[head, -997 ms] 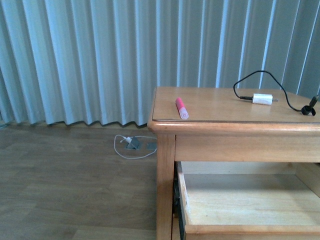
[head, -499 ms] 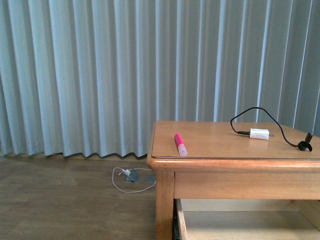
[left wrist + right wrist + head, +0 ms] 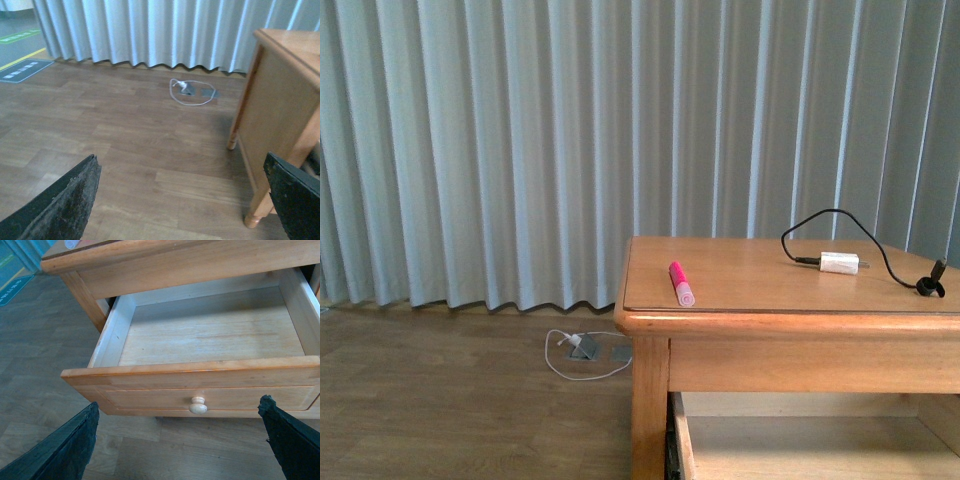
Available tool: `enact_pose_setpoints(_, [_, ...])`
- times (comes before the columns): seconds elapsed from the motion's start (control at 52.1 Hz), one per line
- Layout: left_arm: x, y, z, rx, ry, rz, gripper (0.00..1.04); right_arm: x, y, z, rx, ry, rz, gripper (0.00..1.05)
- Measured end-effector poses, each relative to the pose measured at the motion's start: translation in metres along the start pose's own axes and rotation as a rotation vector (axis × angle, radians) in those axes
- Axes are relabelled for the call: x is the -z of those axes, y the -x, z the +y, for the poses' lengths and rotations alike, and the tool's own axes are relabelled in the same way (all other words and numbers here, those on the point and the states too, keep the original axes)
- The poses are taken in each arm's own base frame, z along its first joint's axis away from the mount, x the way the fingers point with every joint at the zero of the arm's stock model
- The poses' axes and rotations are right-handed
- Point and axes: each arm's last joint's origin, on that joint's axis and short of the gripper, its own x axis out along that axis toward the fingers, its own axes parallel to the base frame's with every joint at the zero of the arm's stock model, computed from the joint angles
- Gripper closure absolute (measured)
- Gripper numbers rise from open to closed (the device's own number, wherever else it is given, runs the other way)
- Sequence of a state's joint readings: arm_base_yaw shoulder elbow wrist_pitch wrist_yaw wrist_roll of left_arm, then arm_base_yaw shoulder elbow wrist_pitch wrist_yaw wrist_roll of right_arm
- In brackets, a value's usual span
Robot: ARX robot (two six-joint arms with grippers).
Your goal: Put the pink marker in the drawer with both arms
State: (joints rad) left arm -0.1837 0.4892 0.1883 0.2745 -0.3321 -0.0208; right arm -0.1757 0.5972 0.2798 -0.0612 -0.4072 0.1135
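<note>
- Wooden bench (image 3: 770, 325): honey-coloured, with a smooth top.
- White charger block (image 3: 840, 263): lies on the bench top toward the right.
- Black cable (image 3: 817, 216): loops up from the charger and trails to the right edge.
- Curtain (image 3: 520, 150): pale grey-blue, pleated, reaching the floor.
- Wood-plank floor (image 3: 440, 410).
- White cord (image 3: 582, 362): coiled on the floor beside two grey floor plates (image 3: 586, 348).
- Dark floor sign (image 3: 27, 70): near the curtain.
</note>
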Motion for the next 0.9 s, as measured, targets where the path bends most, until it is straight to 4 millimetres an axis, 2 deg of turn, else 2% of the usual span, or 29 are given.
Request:
enact_pose_setpoints(0.153, [-0.043,-0.047,-0.019,0.122,-0.016,-0.016,0.06,0.0,0.0,0.0,0.0,0.0,0.0,0.08])
enact_pose_setpoints(0.268, [-0.061,-0.087,-0.039,0.2,-0.044,-0.014,0.06,0.0,0.0,0.0,0.0,0.0,0.0,0.08])
enact_pose_setpoints(0.384, [-0.074,-0.142,-0.078,0.311,-0.095,0.025,0.06,0.0,0.0,0.0,0.0,0.0,0.0,0.08])
enact_pose_setpoints(0.537, [-0.081,-0.195,-0.129,0.392,-0.121,0.072,0.06,0.0,0.0,0.0,0.0,0.0,0.0,0.08])
enact_pose_setpoints(0.69, [-0.08,-0.228,-0.17,0.466,-0.142,0.108,0.06,0.0,0.0,0.0,0.0,0.0,0.0,0.08])
enact_pose_setpoints(0.901, [-0.08,-0.251,-0.202,0.51,-0.151,0.137,0.06,0.0,0.0,0.0,0.0,0.0,0.0,0.08])
